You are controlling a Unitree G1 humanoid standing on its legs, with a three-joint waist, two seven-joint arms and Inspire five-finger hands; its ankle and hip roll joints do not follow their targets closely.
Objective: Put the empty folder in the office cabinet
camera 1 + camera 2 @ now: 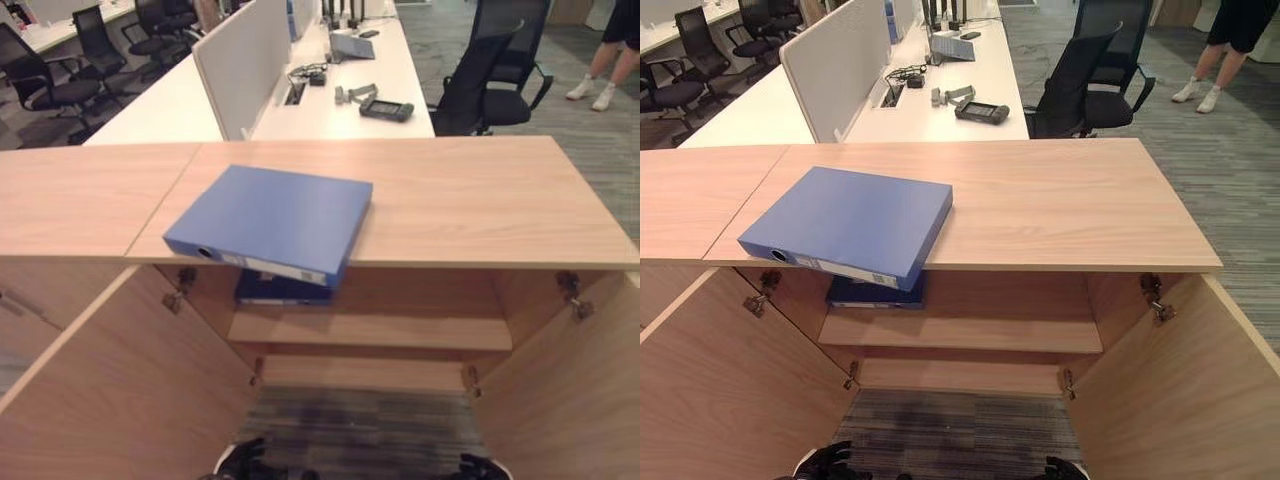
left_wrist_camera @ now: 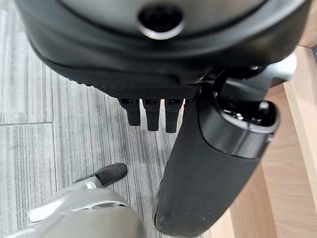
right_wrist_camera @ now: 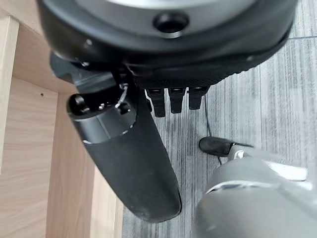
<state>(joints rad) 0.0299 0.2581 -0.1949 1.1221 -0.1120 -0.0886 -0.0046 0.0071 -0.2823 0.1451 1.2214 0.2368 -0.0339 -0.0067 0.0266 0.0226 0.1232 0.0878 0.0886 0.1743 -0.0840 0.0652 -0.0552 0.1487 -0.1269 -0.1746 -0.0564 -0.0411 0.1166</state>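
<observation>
A blue folder (image 1: 270, 220) lies flat on the wooden cabinet top (image 1: 480, 200), left of centre, with its spine end overhanging the front edge. Both cabinet doors stand open below it. A darker blue folder (image 1: 280, 290) lies on the upper shelf (image 1: 400, 330) inside, just under the overhang. My left hand (image 1: 245, 462) and right hand (image 1: 480, 467) hang low in front of the cabinet, well below the folder. In the wrist views the left hand (image 2: 148, 114) and right hand (image 3: 171, 101) have straight fingers over the floor and hold nothing.
The open left door (image 1: 120, 390) and right door (image 1: 580, 390) flank the opening. Behind the cabinet stands a white desk (image 1: 340, 100) with a partition and small devices. Black office chairs (image 1: 490, 80) stand nearby, and a person's legs (image 1: 605, 70) show at the far right.
</observation>
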